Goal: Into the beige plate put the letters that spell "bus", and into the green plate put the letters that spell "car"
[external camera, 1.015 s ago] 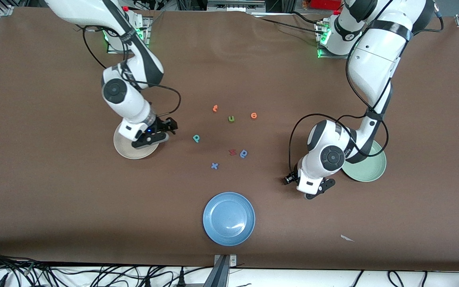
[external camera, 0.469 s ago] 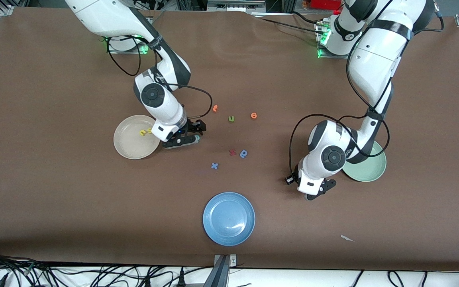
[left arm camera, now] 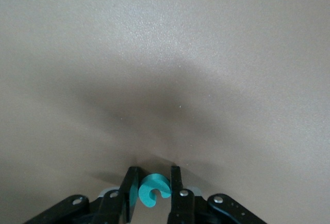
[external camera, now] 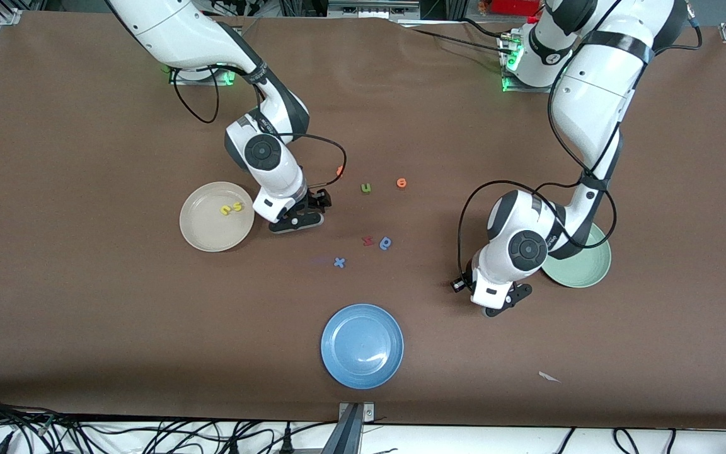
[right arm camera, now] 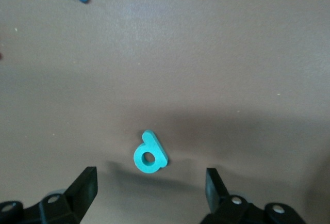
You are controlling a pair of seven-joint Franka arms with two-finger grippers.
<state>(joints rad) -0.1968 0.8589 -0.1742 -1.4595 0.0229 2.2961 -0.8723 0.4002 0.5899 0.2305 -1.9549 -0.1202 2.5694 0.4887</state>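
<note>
My left gripper (left arm camera: 154, 170) is shut on a small teal "c" (left arm camera: 150, 190), held between its fingers low over the bare table. In the front view the left gripper (external camera: 500, 303) is beside the pale green plate (external camera: 592, 272), which its arm partly hides. My right gripper (right arm camera: 151, 172) stands open, low over a teal "b" (right arm camera: 150, 155) that lies flat on the table between its fingers. In the front view the right gripper (external camera: 299, 221) is beside the beige plate (external camera: 202, 232) and hides the "b". A yellow "u" (external camera: 226, 210) and a yellow "s" (external camera: 237, 206) lie in the beige plate.
Loose letters lie mid-table: two orange ones (external camera: 339, 170) (external camera: 401, 183), a green "u" (external camera: 366, 187), a red one (external camera: 367, 240), a darker blue one (external camera: 386, 243) and a blue "x" (external camera: 339, 262). A blue plate (external camera: 362, 345) sits nearest the front camera. A white scrap (external camera: 549, 377) lies near the table's front edge.
My right arm has swung away from over the beige plate to the teal "b" and come down over it, uncovering the two yellow letters in the plate. The left arm has stayed in place.
</note>
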